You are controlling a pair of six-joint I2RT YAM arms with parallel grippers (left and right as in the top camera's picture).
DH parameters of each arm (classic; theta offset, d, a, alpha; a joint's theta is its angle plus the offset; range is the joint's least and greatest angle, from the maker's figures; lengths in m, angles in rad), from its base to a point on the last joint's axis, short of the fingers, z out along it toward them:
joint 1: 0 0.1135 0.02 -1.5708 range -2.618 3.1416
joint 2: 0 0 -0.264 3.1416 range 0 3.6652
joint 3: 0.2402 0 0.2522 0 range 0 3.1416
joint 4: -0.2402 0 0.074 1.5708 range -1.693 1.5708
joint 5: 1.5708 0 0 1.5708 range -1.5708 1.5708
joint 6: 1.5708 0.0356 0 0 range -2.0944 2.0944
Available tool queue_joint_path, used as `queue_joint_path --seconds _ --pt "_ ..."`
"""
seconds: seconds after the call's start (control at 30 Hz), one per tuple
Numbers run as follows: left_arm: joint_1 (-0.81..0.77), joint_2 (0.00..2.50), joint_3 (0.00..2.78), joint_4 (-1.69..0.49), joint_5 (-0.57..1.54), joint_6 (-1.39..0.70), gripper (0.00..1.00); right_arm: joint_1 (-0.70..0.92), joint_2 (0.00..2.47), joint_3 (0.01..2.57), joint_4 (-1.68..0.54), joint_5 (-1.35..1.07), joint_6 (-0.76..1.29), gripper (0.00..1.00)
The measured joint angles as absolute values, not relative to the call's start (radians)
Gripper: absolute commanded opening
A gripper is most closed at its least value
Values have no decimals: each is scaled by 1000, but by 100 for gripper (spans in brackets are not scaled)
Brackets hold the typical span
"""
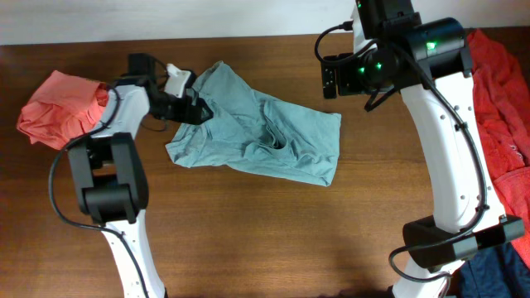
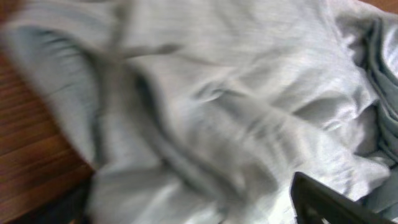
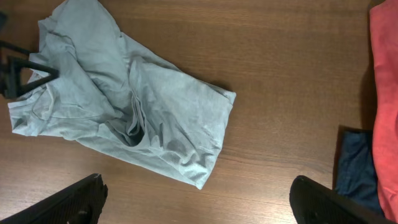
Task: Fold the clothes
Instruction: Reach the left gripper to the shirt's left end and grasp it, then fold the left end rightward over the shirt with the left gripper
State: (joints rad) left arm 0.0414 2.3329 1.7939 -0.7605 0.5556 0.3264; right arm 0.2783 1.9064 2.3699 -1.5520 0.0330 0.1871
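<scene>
The pale blue-green T-shirt (image 1: 265, 132) lies crumpled in the middle of the wooden table; it also shows in the right wrist view (image 3: 124, 106). My left gripper (image 1: 199, 110) is at the shirt's left edge, its fingers spread apart over the cloth, which fills the blurred left wrist view (image 2: 217, 106). My right gripper (image 1: 331, 79) is open and empty, held high above the table to the right of the shirt (image 3: 199, 205).
A salmon-pink garment (image 1: 58, 108) is bunched at the far left. An orange-red garment (image 1: 501, 108) lies along the right edge, also in the right wrist view (image 3: 385, 93). A navy one (image 1: 497, 273) sits at the lower right (image 3: 357, 168).
</scene>
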Motion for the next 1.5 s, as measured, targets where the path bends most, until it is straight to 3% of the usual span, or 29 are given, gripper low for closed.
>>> queue_joint_path --seconds 0.33,0.4,0.63,0.97,1.27,1.5 --pt "-37 2348 1795 -789 497 320 8 278 1906 2370 -1553 33 187 99" --pt "-28 2349 1795 -794 484 300 1 278 1906 2370 -1553 33 187 99" --pt "53 2355 1819 -861 475 237 1 278 1906 2370 -1553 33 187 99" --pt "148 2406 2061 -1064 403 216 1 278 1906 2369 -1553 39 187 99" --pt "98 2411 2289 -1237 391 217 1 278 1906 2369 -1552 45 187 99" --pt "-46 2411 2372 -1273 368 221 1 271 1906 2369 -1544 44 187 99"
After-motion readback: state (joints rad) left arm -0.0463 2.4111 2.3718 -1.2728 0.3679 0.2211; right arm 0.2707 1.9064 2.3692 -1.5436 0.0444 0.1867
